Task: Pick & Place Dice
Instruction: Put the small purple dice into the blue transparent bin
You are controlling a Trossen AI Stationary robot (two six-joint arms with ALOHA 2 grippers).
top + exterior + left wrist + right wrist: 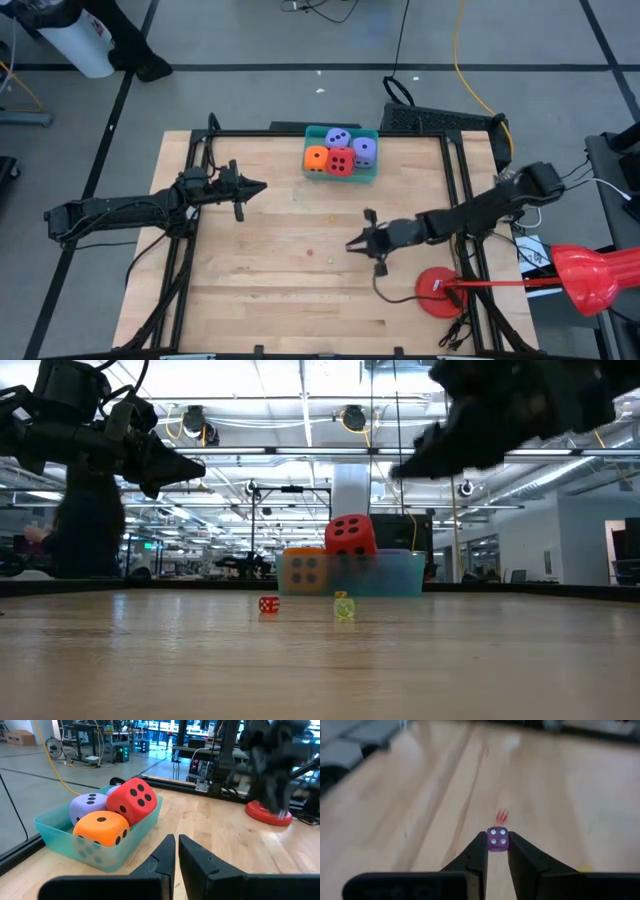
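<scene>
left gripper (176,851): parked, fingers nearly touching, nothing in them; teal bin (372,170) of big dice (340,160) just ahead.
right gripper (497,851): I've got a tiny purple die (497,839) pinched at the fingertips.
my plan: carry fast, shallow grip, release now.

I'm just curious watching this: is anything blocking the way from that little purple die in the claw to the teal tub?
Nothing visible. The right gripper holds the small purple die above bare wood, and the table towards the teal tub is open; big dice already fill the tub.
</scene>
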